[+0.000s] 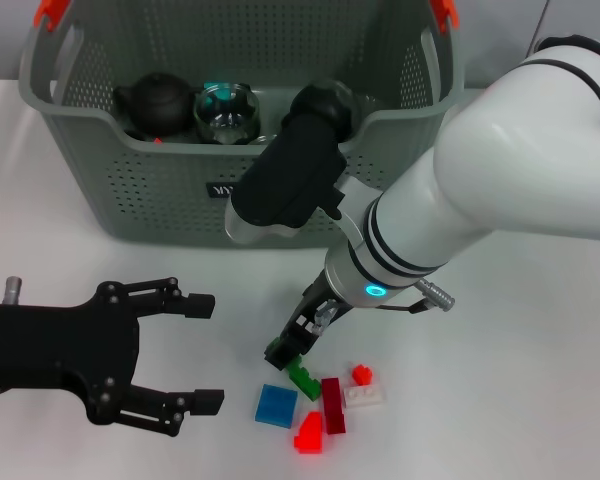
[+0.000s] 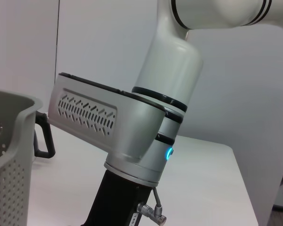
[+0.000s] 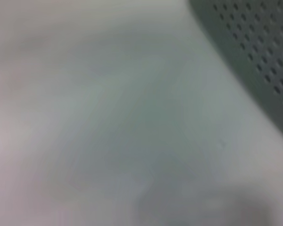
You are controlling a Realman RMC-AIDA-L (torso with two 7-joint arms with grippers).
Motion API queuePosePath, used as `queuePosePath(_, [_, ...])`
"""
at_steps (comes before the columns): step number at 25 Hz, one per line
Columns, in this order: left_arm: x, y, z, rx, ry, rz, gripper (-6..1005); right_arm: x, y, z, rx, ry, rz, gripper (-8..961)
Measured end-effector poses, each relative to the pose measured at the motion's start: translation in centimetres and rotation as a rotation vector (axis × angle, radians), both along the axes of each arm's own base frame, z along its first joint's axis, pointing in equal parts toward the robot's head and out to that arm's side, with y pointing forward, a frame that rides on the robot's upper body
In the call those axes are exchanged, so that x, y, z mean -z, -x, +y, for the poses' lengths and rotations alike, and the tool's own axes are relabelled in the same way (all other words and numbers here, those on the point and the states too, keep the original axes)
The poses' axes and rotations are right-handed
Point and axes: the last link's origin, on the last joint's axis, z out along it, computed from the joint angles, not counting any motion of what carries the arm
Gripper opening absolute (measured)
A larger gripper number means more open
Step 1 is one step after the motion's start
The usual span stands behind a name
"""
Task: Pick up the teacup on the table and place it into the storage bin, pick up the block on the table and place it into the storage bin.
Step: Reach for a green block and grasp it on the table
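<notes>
Right arm (image 1: 500,160): glossy white rounded segments, black ring bands at the joints, a small cyan indicator light, a silver cable connector, a black wrist section. Left arm (image 1: 30,350): matte black, ending in a black two-fingered left gripper (image 1: 205,352) with visible screws.

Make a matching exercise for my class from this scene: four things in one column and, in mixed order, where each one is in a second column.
Column one:
1. dark round teapot
2. flat blue square block
3. open black left gripper
4. green building block

Column two:
A. at the tip of the right gripper
B. over the table, ahead of the robot's left side, away from the blocks
C. inside the grey-green perforated storage bin
D. on the table, just left of the green and dark red blocks

Pairs: 1-C, 2-D, 3-B, 4-A
</notes>
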Motion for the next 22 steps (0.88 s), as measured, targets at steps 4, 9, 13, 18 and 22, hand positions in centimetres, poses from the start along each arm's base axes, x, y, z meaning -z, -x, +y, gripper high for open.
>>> queuePosePath(4, [0.00, 0.01, 0.03, -0.001, -0.002, 0.001, 943, 0.27, -0.12, -0.08, -0.020, 0.003, 0.001, 942])
queuePosePath(9, [0.03, -0.01, 0.04, -0.001, -0.003, -0.001, 943, 0.44, -0.21, -0.10, -0.034, 0.001, 0.002, 941])
queuePosePath(13, [0.07, -0.04, 0.08, -0.001, -0.004, -0.001, 943, 0.51, -0.31, -0.07, -0.040, 0.002, 0.001, 941])
queuePosePath(18, [0.14, -0.08, 0.09, -0.001, -0.005, -0.002, 943, 0.60, -0.30, -0.12, -0.043, 0.004, 0.001, 942])
queuePosePath(22, [0.12, -0.09, 0.10, 0.001, -0.006, -0.003, 943, 0.68, -0.27, -0.11, -0.049, 0.001, 0.004, 942])
